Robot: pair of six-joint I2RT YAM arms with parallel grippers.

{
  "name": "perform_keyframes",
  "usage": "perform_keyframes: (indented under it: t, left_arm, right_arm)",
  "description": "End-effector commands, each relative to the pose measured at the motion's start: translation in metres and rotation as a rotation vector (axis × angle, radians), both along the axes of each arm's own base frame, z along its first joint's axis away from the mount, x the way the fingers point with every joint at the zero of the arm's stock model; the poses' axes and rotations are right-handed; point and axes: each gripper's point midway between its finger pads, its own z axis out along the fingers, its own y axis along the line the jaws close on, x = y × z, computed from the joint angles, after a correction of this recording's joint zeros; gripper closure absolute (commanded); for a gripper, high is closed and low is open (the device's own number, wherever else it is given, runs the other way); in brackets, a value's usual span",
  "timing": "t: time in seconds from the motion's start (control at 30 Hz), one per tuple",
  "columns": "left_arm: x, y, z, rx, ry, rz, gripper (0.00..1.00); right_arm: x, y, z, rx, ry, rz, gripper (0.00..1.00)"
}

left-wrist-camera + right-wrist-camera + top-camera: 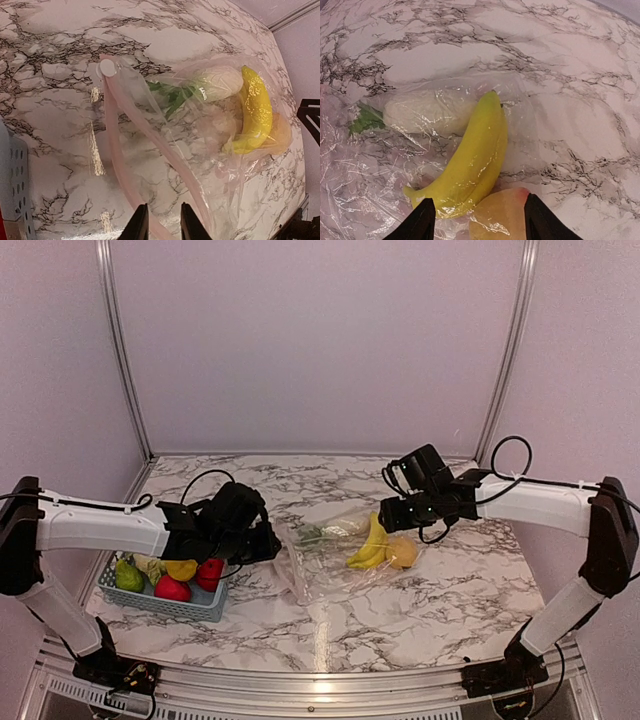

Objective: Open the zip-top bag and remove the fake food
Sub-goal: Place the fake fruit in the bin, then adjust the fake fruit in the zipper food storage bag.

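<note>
Limp, slippery zip-top bag (pixel 320 578), best held by its stiffer zip strip (pixel 112 130), not yet pinched at 9 o'clock by left gripper (pixel 161 226); right gripper (pixel 477 220) spread.

Clear crinkly plastic zip-top bag (pixel 318 570): one.
Inside bag: yellow banana bunch (pixel 470 160), one, banana count unclear; pale white vegetable with green leaves (pixel 427 112), one; round peach-coloured fruit (pixel 502 217), one.
Light blue lattice plastic basket (pixel 190 608): one.
In basket: red apples (pixel 172 589), two; green pear (pixel 128 577), one; yellow-orange fruit (pixel 182 569), one; pale leafy piece (pixel 150 564), one.
Black two-finger tools: two, left tool (pixel 163 206) and right tool (pixel 479 199).
</note>
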Motion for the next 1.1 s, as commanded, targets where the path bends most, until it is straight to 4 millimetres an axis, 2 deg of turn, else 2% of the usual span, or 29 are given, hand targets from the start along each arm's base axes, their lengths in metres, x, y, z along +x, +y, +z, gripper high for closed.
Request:
perform_keyframes:
  t: [0.0, 0.1, 0.4, 0.6, 1.07]
  left_arm:
    - [0.007, -0.014, -0.004, -0.031, -0.002, 0.008, 0.79]
    - [0.008, -0.017, -0.013, -0.036, 0.013, 0.013, 0.85]
    - [0.014, -0.041, -0.029, -0.081, 0.036, -0.022, 0.89]
    - [0.016, -0.061, -0.032, -0.140, 0.053, -0.052, 0.90]
    - [0.008, -0.074, -0.051, -0.145, 0.098, -0.088, 0.87]
  right_arm:
    - [-0.001, -0.010, 0.005, 0.003, -0.007, -0.031, 0.42]
    - [-0.003, -0.011, 0.002, 0.001, -0.002, -0.034, 0.44]
    - [-0.002, -0.018, -0.014, -0.022, 0.011, -0.058, 0.52]
    - [0.000, -0.020, -0.026, -0.036, 0.030, -0.068, 0.58]
    - [0.005, -0.022, -0.059, -0.124, 0.073, -0.060, 0.63]
